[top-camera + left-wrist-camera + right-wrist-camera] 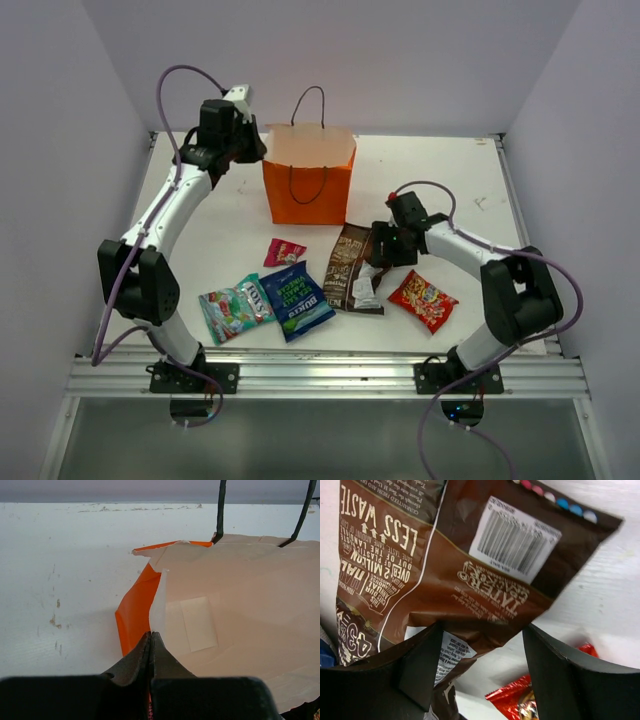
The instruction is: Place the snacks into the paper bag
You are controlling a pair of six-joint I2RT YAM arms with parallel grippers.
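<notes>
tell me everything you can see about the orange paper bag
The paper bag stands upright on the table, far middle, boxy, orange outside and pale inside, mouth open. One thin black loop handle stands up, another hangs down its front. The left gripper is shut on its left rim; nothing else touches it.

The brown packet [470, 580] carries white print, upside down in the right wrist view: "LESS WASTE", "OVER 2 MILLION", "TATER", and a large "43". A white barcode label [512, 539] sits near its top. The blue packet [297, 301] seems to read "DUKES". Lettering on the teal packet [236, 307] is too small to read.
</notes>
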